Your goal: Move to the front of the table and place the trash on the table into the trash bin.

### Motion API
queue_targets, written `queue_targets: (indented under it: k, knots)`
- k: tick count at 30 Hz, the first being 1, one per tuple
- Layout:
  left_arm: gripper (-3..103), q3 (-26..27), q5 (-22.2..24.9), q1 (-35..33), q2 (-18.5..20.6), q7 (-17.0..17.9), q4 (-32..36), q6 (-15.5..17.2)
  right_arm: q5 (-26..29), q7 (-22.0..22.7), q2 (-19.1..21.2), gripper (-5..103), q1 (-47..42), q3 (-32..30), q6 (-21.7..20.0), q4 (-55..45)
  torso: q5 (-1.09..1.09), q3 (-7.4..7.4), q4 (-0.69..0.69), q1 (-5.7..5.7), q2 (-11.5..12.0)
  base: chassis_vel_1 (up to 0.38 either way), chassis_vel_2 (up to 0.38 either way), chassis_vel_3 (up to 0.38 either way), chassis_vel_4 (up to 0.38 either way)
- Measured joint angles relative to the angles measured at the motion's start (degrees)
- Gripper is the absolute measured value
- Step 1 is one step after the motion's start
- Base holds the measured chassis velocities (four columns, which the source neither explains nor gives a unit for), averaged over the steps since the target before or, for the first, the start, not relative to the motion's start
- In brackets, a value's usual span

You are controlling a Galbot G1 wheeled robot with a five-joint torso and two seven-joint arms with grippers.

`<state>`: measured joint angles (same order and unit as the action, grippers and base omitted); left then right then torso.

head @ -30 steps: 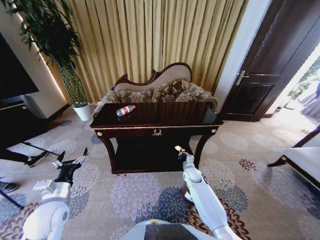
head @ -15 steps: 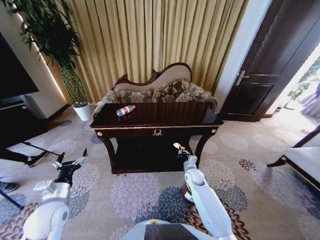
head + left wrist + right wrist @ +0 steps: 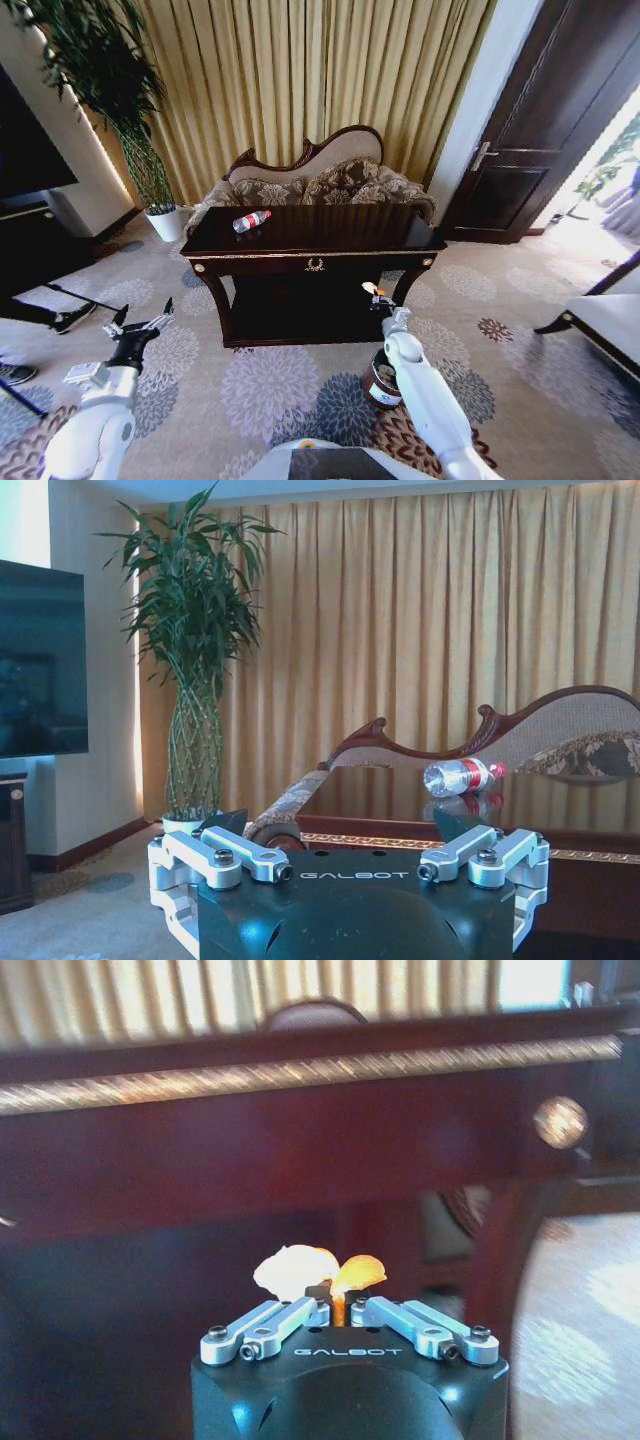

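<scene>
The dark glossy table (image 3: 400, 235) stands in front of me, with a clear red-labelled bottle (image 3: 251, 220) lying on its left part. The left wrist view sees the bottle (image 3: 462, 777) across the tabletop. My right gripper (image 3: 375, 296) is held low before the table's front rail, shut on a small orange and whitish piece of trash (image 3: 318, 1269). It hangs above and just beyond the round reddish-brown trash bin (image 3: 379, 381), which my right forearm partly hides. My left gripper (image 3: 140, 324) is open low at the left, away from the table.
A carved-back sofa (image 3: 320, 180) stands behind the table against gold curtains. A potted plant in a white pot (image 3: 165, 222) is at the back left and a dark door (image 3: 540, 130) at the right. A person's shoes (image 3: 70, 318) are at the left edge.
My right gripper has moved a little to the right with the orange piece, and more of the trash bin shows beside my forearm. The left arm has stayed still.
</scene>
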<state>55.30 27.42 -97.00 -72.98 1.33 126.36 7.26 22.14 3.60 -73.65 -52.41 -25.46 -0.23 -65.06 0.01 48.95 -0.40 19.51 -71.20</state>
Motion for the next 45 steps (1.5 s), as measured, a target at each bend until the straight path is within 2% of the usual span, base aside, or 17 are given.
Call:
queue_targets:
  k: [2, 7, 16, 21, 29, 32, 37, 39, 45]
  knots:
    - [100, 0.09, 0.11, -0.07, 0.02, -0.07, -0.02, -0.35, 0.24, 0.46, 1.57, 5, 1.59, -0.26, 0.56, 4.42, 0.00, 0.00, 0.00, 0.00, 0.00, 0.000, 0.000, 0.000, 0.000]
    - [100, 0.02, 0.13, -0.04, -0.12, -0.36, -0.21, -0.78, -0.80, 1.46, 3.37, 5, 2.48, -1.31, 0.53, 7.85, 0.00, 0.00, -0.01, -0.01, 0.00, 0.000, 0.000, 0.000, 0.000]
    - [100, 0.32, 0.93, -0.07, 0.15, -0.47, -0.41, -0.98, -3.36, 1.53, 6.48, 5, 2.54, -1.02, 0.29, 10.89, -0.02, -0.01, 0.00, 0.00, 0.00, 0.000, 0.000, 0.000, 0.000]
    - [100, 0.30, 1.05, -0.09, 0.04, -0.84, -0.73, -1.30, -10.54, -0.04, 7.58, 5, 2.94, 1.14, 0.41, 15.84, -0.01, 0.00, 0.00, 0.00, 0.00, 0.000, 0.000, 0.000, 0.000]
    - [100, 0.16, 1.05, -0.09, -0.23, -1.16, -1.17, -1.72, -17.65, -0.28, 6.34, 5, 4.84, 2.27, 0.31, 21.67, -0.01, -0.01, 0.02, 0.00, -0.01, 0.000, 0.000, 0.000, 0.000]
    - [100, 0.16, 1.05, 0.04, -0.34, -1.34, -1.54, -1.92, -24.19, -0.28, 5.21, 5, 5.57, 2.66, 0.73, 26.11, -0.02, -0.01, -0.01, 0.00, -0.01, 0.000, 0.000, 0.000, 0.000]
    - [100, 0.16, 1.07, 0.14, -0.62, -1.43, -2.00, -2.20, -28.73, -0.29, 3.97, 5, 5.67, 2.48, 0.83, 28.82, -0.02, -0.01, 0.00, 0.00, -0.01, 0.000, 0.000, 0.000, 0.000]
    - [100, 0.29, 1.07, 0.14, -0.91, -1.52, -2.35, -2.64, -32.16, -0.22, 2.62, 5, 6.02, 2.15, 0.96, 32.05, -0.02, -0.01, -0.02, 0.00, -0.01, 0.000, 0.000, 0.000, 0.000]
    - [100, 0.86, 1.11, -0.32, -1.36, -1.63, -2.43, -3.04, -36.15, 1.57, 0.03, 5, 8.20, 1.64, 1.55, 38.13, 0.00, 0.00, 0.03, 0.00, -0.01, 0.000, 0.000, 0.000, 0.000]
